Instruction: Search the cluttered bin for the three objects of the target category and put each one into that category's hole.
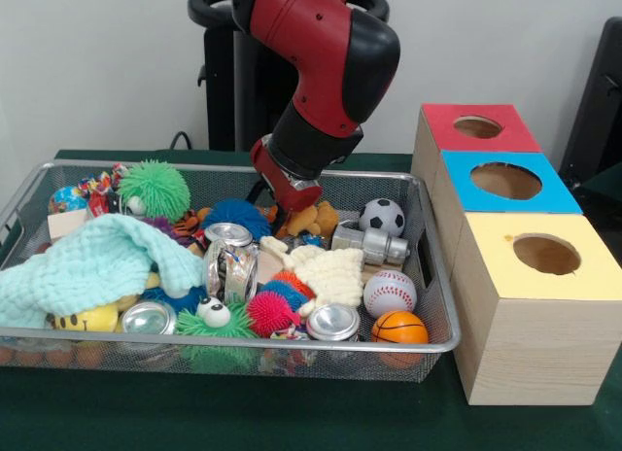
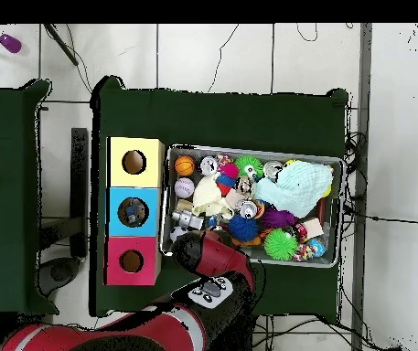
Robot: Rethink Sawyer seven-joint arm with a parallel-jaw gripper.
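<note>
a crinkled silver can lies amid toys in the bin.

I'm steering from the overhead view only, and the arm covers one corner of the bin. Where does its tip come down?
Observer: In the front view the pincer is low at the far side of the bin, just above a brown plush toy. I cannot tell whether it is open or shut.
Operator: What's under the cloth?
Observer: A yellow smiley ball peeks out below the hanging edge of the pale green cloth.
Operator: Is anything buried deeper?
Observer: Through the bin's near mesh wall, orange round things show at the bottom, beneath the pile.
</note>
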